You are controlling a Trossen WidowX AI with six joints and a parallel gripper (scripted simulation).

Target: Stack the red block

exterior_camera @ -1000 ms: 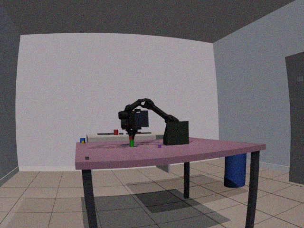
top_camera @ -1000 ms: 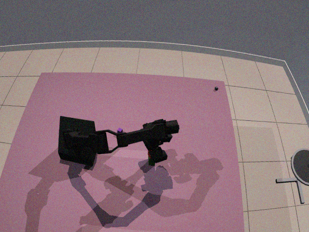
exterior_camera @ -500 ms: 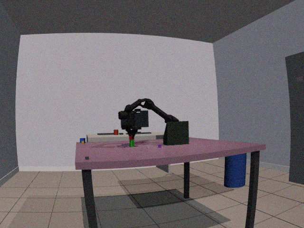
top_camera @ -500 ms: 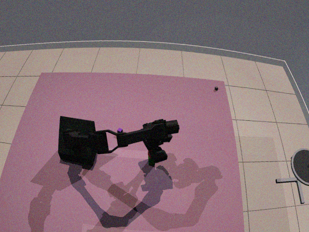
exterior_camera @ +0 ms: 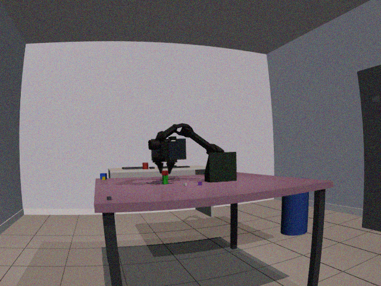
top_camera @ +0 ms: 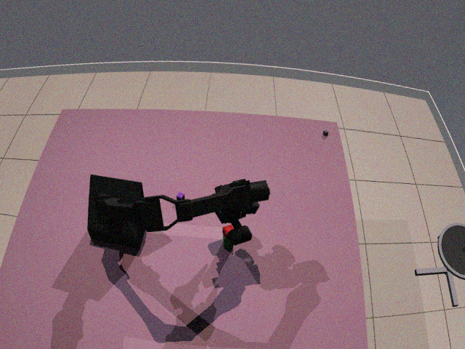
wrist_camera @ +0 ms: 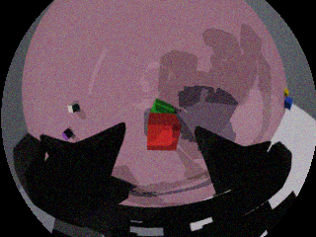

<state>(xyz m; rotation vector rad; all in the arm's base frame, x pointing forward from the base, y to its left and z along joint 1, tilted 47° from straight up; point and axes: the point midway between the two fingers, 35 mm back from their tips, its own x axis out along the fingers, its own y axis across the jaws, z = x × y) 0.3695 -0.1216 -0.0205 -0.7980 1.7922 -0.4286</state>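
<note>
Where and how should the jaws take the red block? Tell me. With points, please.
Grip the red block (top_camera: 227,229) (exterior_camera: 165,172) (wrist_camera: 163,132) by two opposite upright side faces, coming from straight above: it sits upright on the green tower (top_camera: 227,243) (exterior_camera: 165,179) (wrist_camera: 162,106), with gaps either side.

The arm (top_camera: 200,208) (exterior_camera: 198,138) rises from its boxy base (top_camera: 116,240) (exterior_camera: 227,166) on the counter (top_camera: 210,142) (exterior_camera: 261,187) (wrist_camera: 123,39), bends at a high elbow (exterior_camera: 182,126) and slopes down to the wrist (top_camera: 232,201) (exterior_camera: 158,144). From there the end effector (exterior_camera: 165,173) (wrist_camera: 161,128) points downward, above the counter. Its two dark, tapering fingers (exterior_camera: 159,167) stand wide apart, one on each side, with nothing gripped between them.
</note>
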